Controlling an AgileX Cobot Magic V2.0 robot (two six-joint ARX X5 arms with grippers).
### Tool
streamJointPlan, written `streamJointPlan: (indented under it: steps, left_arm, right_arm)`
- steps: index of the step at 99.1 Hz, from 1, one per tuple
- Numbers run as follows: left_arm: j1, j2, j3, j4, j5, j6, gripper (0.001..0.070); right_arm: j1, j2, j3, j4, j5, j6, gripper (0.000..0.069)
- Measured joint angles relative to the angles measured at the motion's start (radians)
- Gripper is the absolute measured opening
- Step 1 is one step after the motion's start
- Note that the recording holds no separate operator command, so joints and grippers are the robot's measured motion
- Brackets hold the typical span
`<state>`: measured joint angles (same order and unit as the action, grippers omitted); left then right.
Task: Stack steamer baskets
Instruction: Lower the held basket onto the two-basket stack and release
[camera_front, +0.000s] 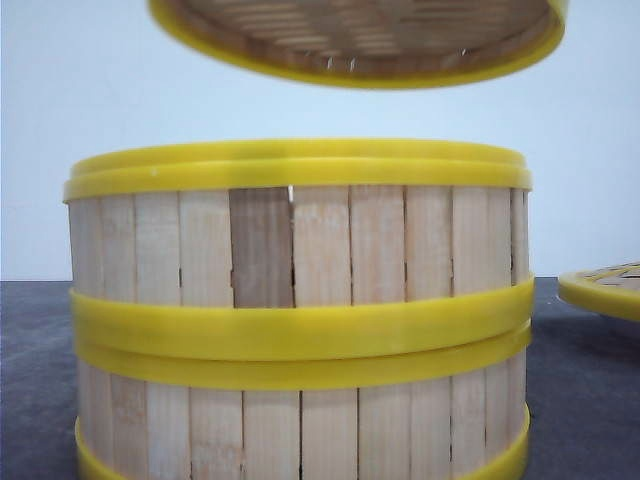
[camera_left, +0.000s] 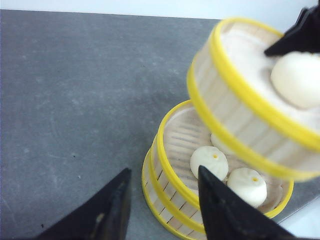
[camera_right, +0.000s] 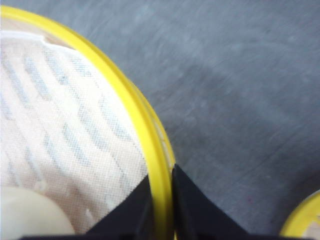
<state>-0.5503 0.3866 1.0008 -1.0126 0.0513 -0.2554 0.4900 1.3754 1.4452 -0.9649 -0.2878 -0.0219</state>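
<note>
Right hand (camera_right: 160, 200) pinches raised steamer basket (camera_right: 75, 130) rim; left hand (camera_left: 162, 205) gapes, seemingly empty

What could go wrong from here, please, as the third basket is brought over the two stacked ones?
1. The raised basket hangs tilted, so it may catch the stack's rim instead of seating.
2. The right hand pinches only its rim, so it could slip.
3. Buns lie in the top stacked basket and might get squashed.
</note>
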Motion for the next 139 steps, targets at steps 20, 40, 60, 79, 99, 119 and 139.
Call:
streamJointPlan:
  steps: [20, 40, 60, 79, 99, 119, 139]
  left_arm:
    - [0.000, 0.000, 0.000, 0.000, 0.000, 0.000, 0.0241]
    - [0.000, 0.000, 0.000, 0.000, 0.000, 0.000, 0.0241]
    - [0.000, 0.000, 0.000, 0.000, 0.007, 0.000, 0.0241]
    - [0.000, 0.000, 0.000, 0.000, 0.026, 0.000, 0.0241]
    - [0.000, 0.000, 0.000, 0.000, 0.026, 0.000, 0.0241]
    - [0.000, 0.000, 0.000, 0.000, 0.026, 0.000, 0.0241]
    - [0.000, 0.000, 0.000, 0.000, 0.026, 0.000, 0.0241]
  right_arm:
    - [0.068, 0.000, -0.068, 0.059, 0.032, 0.003, 0.0029]
    - [0.109, 0.004, -0.106, 0.112, 0.041, 0.015, 0.0029]
    - [0.119, 0.014, -0.106, 0.121, 0.060, 0.019, 0.0029]
    - [0.119, 0.014, -0.106, 0.124, 0.079, 0.022, 0.0029]
    - [0.120, 0.038, -0.106, 0.109, 0.088, 0.023, 0.0029]
    - [0.120, 0.052, -0.108, 0.110, 0.101, 0.023, 0.0029]
    - [0.120, 0.052, -0.108, 0.097, 0.101, 0.024, 0.0029]
